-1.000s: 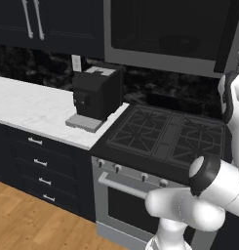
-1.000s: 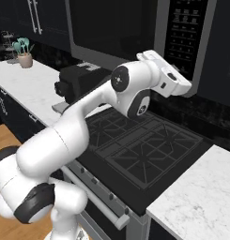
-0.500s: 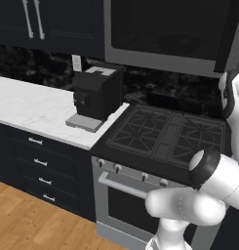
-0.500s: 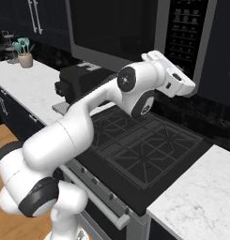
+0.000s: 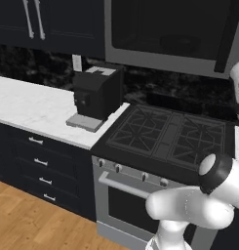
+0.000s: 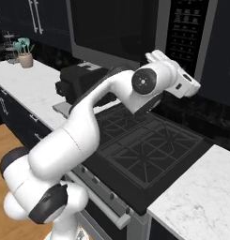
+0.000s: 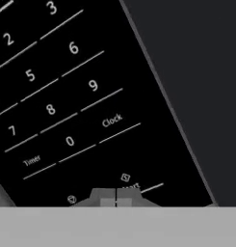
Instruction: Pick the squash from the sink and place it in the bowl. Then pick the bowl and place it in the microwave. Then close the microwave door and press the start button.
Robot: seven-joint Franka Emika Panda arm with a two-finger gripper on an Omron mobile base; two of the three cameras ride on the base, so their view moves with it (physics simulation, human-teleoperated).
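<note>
The microwave door point(image 5: 165, 29) is shut, its dark window point(image 6: 111, 28) flush with the frame. To its right runs the black keypad point(image 6: 186, 28). My gripper point(image 6: 197, 88) is at the lower end of that keypad, fingers shut with nothing between them. In the hand view the shut gripper point(image 7: 116, 200) sits right against the panel, at the start button point(image 7: 130, 185), with the number keys and the Clock key point(image 7: 112, 120) above. The squash, the bowl and the sink are out of view.
A black coffee machine point(image 5: 96, 95) stands on the white marble counter point(image 5: 28, 105) left of the gas stove point(image 5: 174, 134). A pot of utensils point(image 6: 25, 56) sits at the far left. Dark cabinets with silver handles point(image 5: 33, 19) hang beside the microwave. My arm reaches across above the stove.
The hand has edged slightly to the right, closer to the keypad. The gripper stays shut and nothing else has moved.
</note>
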